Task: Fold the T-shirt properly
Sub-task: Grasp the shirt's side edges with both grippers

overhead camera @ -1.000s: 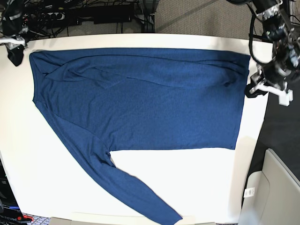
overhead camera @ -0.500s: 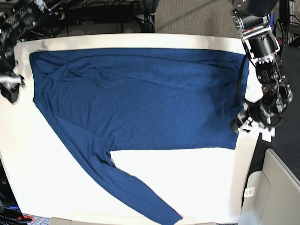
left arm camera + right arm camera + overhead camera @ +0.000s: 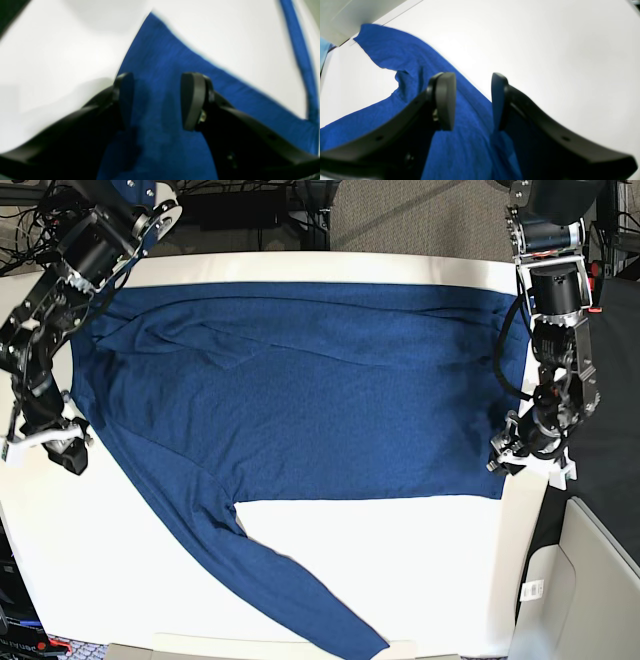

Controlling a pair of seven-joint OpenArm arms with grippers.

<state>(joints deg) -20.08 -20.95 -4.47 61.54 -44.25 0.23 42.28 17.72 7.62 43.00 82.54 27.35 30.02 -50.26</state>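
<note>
The T-shirt point(image 3: 310, 390) is dark blue heathered knit, spread flat with soft creases near its far edge. Its bottom hem corner lies under and between the left gripper's point(image 3: 156, 100) spread fingers, seemingly unpinched though the view blurs. One long sleeve runs diagonally beneath the right gripper point(image 3: 473, 100).

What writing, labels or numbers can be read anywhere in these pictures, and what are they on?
No text can be read in any view.
White tag on the grey bin at the base view's lower right: dark print, too small to read.
T-shirt: no print or logo shows.
Left gripper and right gripper: no markings show.
</note>
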